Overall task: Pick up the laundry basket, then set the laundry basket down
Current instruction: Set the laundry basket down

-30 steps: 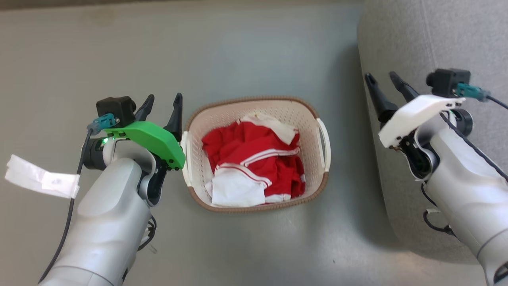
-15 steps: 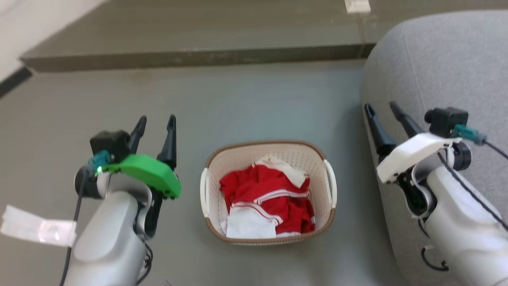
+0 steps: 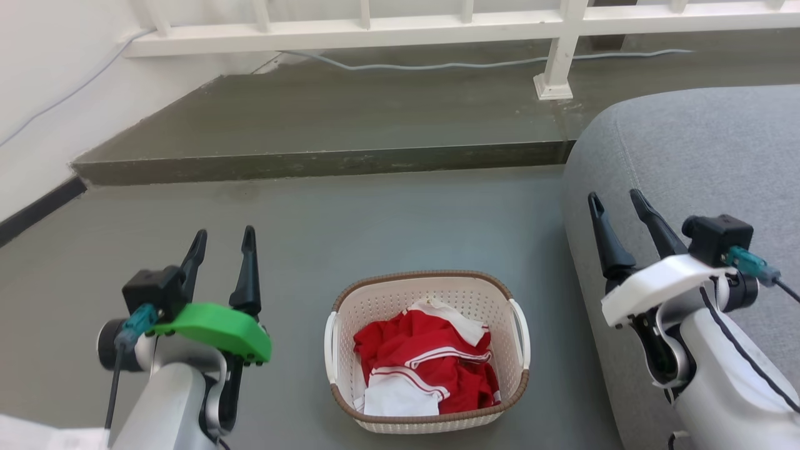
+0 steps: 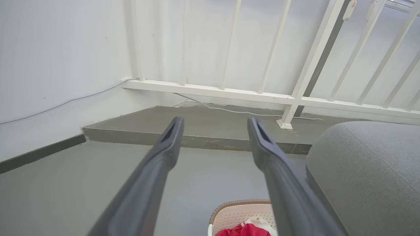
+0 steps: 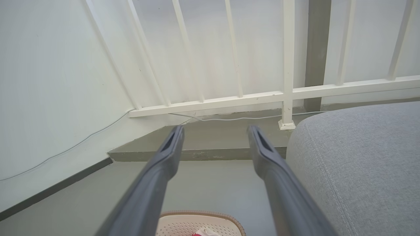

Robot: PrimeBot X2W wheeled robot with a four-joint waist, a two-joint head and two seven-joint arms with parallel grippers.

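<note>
The laundry basket [image 3: 375, 306], cream-white and perforated with a brown woven-look rim and two white side handles, stands on the grey floor low in the head view, holding red and white clothes [image 3: 425, 369]. Its far rim also peeks into the left wrist view [image 4: 241, 205] and the right wrist view [image 5: 200, 214] at the bottom edge. My left gripper [image 3: 224, 239] hovers open to the left of the basket, well apart from its handle. To the right my right gripper [image 3: 615, 201] is open over the sofa's edge, holding nothing.
A grey sofa [image 3: 694, 156] fills the right side, close to the basket's right handle. Beyond the basket a raised concrete step [image 3: 325, 162] crosses the floor, with a white railing [image 3: 556, 62] and a cable on it. A white wall [image 3: 37, 94] stands at the left.
The head camera has tilted up, so the step, railing and wall now show and the basket sits lower in the picture. Both grippers stay open and have drawn away from the basket.
</note>
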